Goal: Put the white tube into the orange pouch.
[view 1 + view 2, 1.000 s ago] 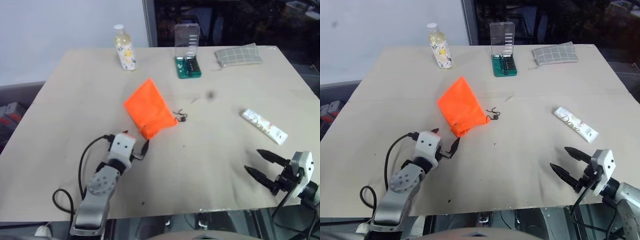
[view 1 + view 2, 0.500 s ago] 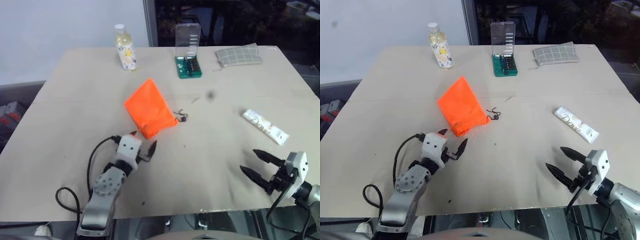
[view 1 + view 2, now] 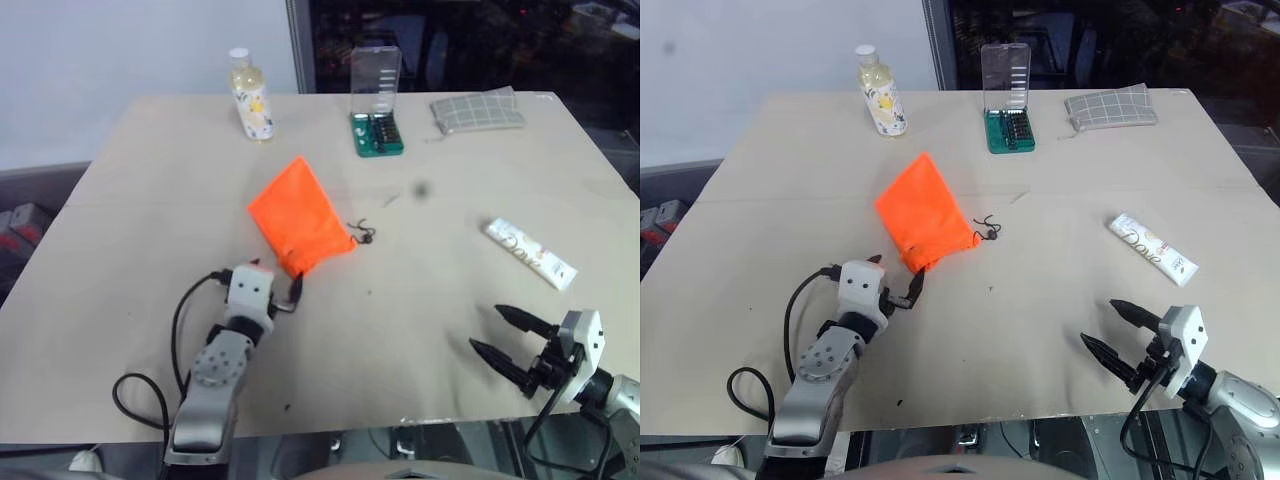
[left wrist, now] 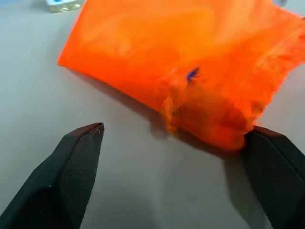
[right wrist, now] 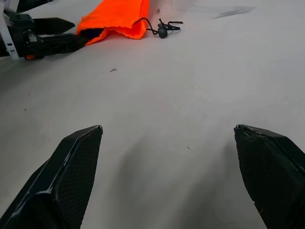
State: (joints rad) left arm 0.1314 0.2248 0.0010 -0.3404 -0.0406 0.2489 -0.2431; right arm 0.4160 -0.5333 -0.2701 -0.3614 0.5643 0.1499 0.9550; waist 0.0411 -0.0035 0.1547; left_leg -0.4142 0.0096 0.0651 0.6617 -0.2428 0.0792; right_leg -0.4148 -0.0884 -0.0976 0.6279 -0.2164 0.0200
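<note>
Left tool (image 3: 276, 284) spread wide at the near corner of the orange pouch (image 3: 298, 218), one finger touching fabric, nothing gripped. Right tool (image 3: 508, 338) wide open, empty, near desk (image 3: 140, 190) front edge. White tube (image 3: 530, 254) lies flat, right side, well apart from pouch.

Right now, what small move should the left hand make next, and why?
Probably ease forward and close on the orange pouch. The left hand is open at the pouch's near edge, one finger beside the fabric, not gripping. The white tube lies apart, untouched.
</note>
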